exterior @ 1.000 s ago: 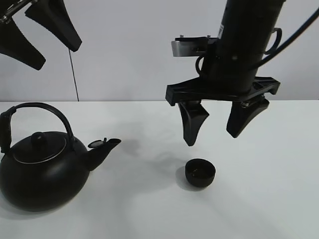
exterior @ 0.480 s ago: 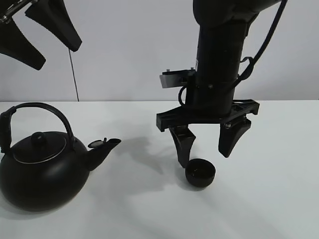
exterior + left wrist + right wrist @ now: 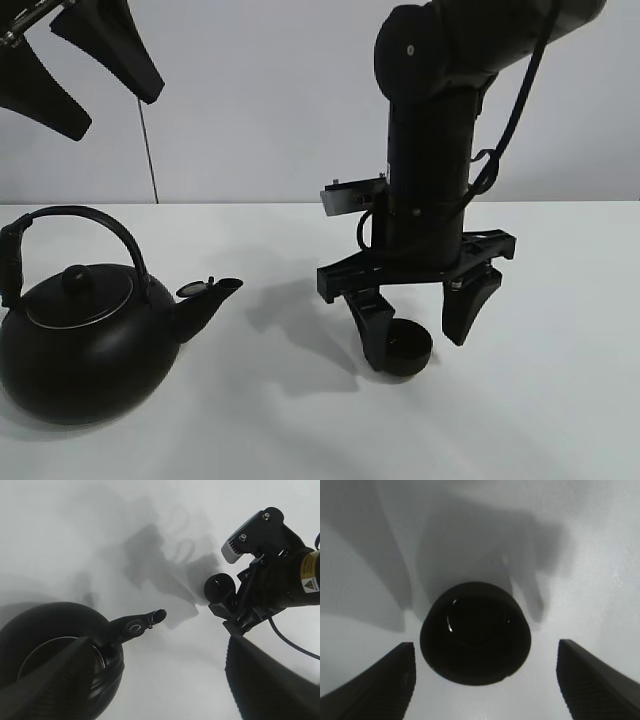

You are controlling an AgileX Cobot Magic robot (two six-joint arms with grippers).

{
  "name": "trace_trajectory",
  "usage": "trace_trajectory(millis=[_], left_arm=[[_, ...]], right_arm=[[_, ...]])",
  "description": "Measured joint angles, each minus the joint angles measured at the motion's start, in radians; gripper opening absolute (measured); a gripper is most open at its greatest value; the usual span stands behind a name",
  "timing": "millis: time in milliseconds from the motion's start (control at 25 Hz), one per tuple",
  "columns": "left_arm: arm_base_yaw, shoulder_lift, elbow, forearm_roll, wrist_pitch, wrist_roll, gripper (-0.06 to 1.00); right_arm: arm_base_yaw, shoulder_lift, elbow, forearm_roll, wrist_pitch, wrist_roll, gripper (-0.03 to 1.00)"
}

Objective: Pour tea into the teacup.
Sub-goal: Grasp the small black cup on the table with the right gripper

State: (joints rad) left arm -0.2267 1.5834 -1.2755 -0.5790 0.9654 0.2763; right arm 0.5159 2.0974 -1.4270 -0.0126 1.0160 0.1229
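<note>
Black two-finger right gripper (image 3: 415, 345): about half open, down at table level, lower centre-right of the high view. Straddles a small round matte-black handleless teacup (image 3: 405, 349). Pinches nothing. One finger (image 3: 372, 325) sits hard against the cup's left wall, contact or not: cannot tell. Other finger hangs clear on the right.

Right wrist view agrees: teacup (image 3: 475, 632) upright, centred in the right gripper (image 3: 485, 644), a gap on each side, one narrower. Rests on a plain white tabletop (image 3: 560, 400).

Left gripper (image 3: 112, 112): also about half open, empty, hangs high in the upper left corner.

Lower left: big round black kettle (image 3: 85, 345) with arched handle, lid on. Points its spout right toward the cup, well apart from it.
</note>
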Motion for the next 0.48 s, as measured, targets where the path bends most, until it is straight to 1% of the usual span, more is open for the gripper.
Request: trace_trajectory(millis=[200, 320, 360, 440, 480], left_arm=[[0.0, 0.0, 0.0, 0.0, 0.0, 0.0, 0.53], [0.0, 0.0, 0.0, 0.0, 0.0, 0.0, 0.53], [0.0, 0.0, 0.0, 0.0, 0.0, 0.0, 0.53], [0.0, 0.0, 0.0, 0.0, 0.0, 0.0, 0.53], [0.0, 0.0, 0.0, 0.0, 0.0, 0.0, 0.53]], right_arm=[[0.0, 0.017, 0.0, -0.002, -0.04, 0.007, 0.54], [0.0, 0.02, 0.0, -0.003, -0.047, 0.008, 0.52], [0.0, 0.021, 0.0, -0.004, -0.047, 0.012, 0.5], [0.0, 0.022, 0.0, -0.006, -0.049, 0.019, 0.42], [0.0, 0.022, 0.0, -0.006, -0.05, 0.023, 0.4]])
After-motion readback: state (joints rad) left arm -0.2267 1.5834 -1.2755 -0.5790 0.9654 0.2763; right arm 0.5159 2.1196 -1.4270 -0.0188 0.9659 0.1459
